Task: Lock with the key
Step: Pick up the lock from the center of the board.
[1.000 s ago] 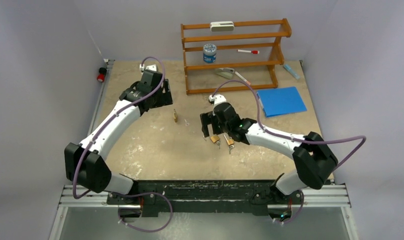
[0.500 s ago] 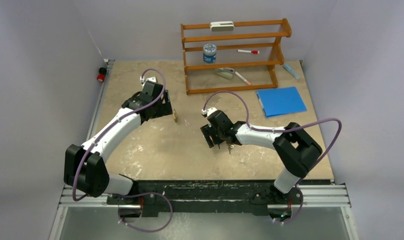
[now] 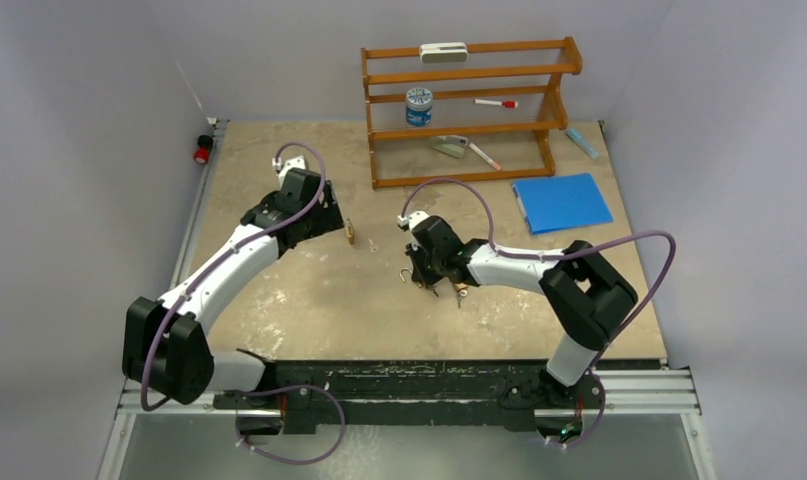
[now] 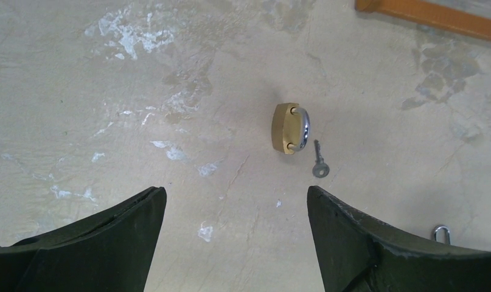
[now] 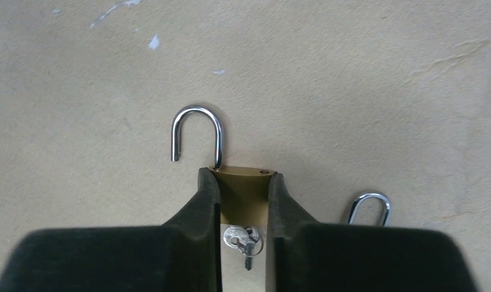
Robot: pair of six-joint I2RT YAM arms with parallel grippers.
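While the left gripper [image 4: 235, 201] hangs with its black fingers spread wide, a small closed brass padlock [image 4: 288, 128] lies on the beige mottled table [image 4: 78, 91] below it, with a little silver key [image 4: 318, 162] just beside it (not touching). Further right, the right gripper [image 5: 241, 177] is clamped on a second brass padlock [image 5: 243, 204], whose steel shackle [image 5: 197, 109] stands open. A small bunch of keys [image 5: 243, 238] shows between the fingers.

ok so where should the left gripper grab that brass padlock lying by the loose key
Take the padlock by its brass body, the left gripper coming down from above with a finger on each flat side. The body is the widest, flattest part. The shackle is thin, round and probably slippery, and it sits close to the key.
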